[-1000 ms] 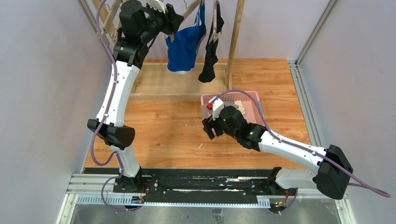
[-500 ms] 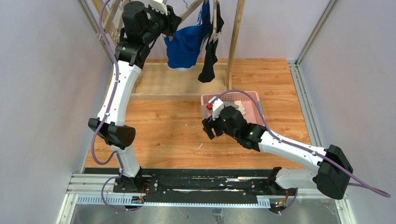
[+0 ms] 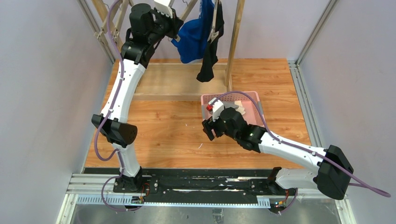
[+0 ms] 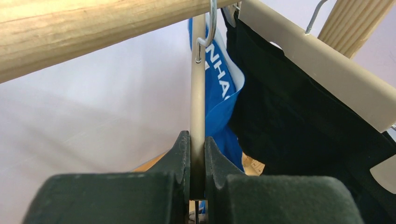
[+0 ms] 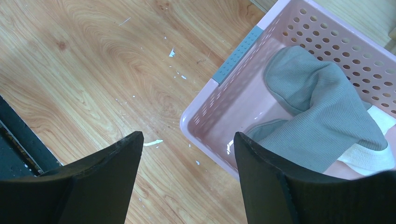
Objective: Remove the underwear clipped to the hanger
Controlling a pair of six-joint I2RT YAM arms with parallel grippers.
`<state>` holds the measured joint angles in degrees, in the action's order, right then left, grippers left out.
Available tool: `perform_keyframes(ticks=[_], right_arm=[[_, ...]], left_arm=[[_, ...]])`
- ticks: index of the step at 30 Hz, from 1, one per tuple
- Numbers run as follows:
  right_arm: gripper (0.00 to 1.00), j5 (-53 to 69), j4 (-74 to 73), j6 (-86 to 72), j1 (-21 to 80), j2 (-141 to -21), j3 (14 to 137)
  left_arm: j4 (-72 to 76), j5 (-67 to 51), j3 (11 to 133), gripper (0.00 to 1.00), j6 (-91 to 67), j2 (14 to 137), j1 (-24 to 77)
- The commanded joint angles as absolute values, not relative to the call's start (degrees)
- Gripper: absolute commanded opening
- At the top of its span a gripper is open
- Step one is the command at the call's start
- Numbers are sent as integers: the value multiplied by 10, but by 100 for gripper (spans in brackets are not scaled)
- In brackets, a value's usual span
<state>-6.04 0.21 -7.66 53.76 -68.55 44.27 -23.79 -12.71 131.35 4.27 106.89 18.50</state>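
The bright blue briefs hang from a beige hanger on the wooden rail at the back. My left gripper is raised to the rail and shut on that hanger's edge, as the left wrist view shows. The black briefs hang just right on a second hanger; they fill the right of the left wrist view, beside the blue ones. The light grey briefs lie in the pink basket. My right gripper is open and empty, low over the basket's near left corner.
The wooden drying rack's posts and low frame stand at the back of the wooden tabletop. The pink basket sits right of centre. Grey walls and metal rails close in both sides.
My left gripper has moved down and slightly to the right and shut on the hanger; the blue briefs have swung up and right against the black ones. The right arm has not moved.
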Motion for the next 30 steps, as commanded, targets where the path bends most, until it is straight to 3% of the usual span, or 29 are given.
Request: perform_keyframes(ticks=[1,30], right_arm=[[73,-65,19,-74,549,-675,433],[73,-56,44,-84,551,-697,418]], left_arm=[[-228,-118,1310,0,40,1074,190],[-153,-27,1234,0,83,942,190]])
